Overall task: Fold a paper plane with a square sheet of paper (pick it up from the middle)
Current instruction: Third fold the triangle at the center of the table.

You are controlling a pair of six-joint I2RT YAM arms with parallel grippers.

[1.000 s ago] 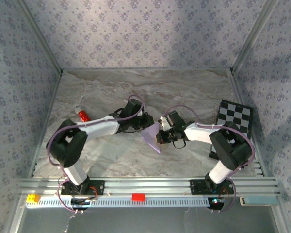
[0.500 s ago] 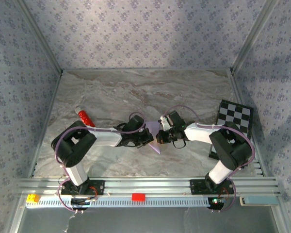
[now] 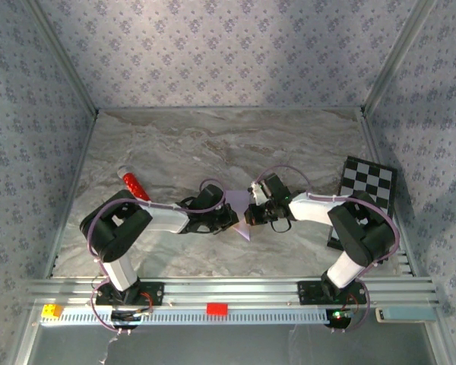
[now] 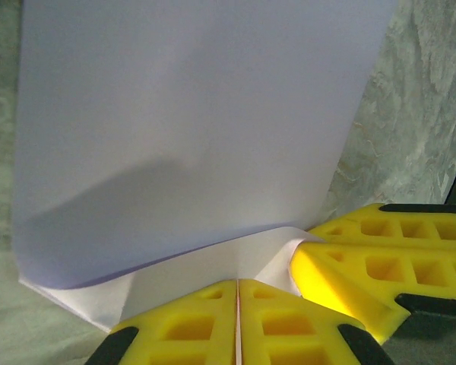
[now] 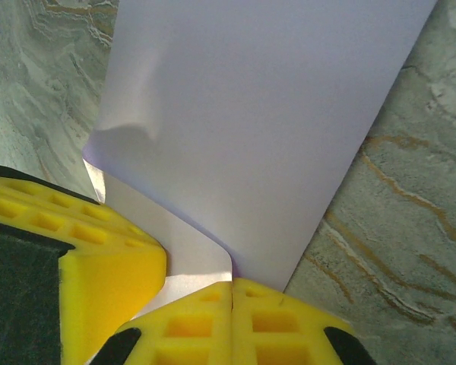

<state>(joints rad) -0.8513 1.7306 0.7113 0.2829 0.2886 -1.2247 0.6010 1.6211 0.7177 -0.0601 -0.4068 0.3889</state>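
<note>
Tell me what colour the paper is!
The sheet of paper is plain pale lilac, seen best in the left wrist view.

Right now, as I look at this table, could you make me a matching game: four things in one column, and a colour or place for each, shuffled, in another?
Things:
1. square sheet of paper
2. red cylinder
3. checkered board
4. left gripper

Descriptions:
a. black and white, at the table's right edge
b. yellow fingers, shut on the paper
c. lying alone on the left
d. pale lilac, mid-table

Pairs: 1-d, 2-c, 3-a, 4-b
</note>
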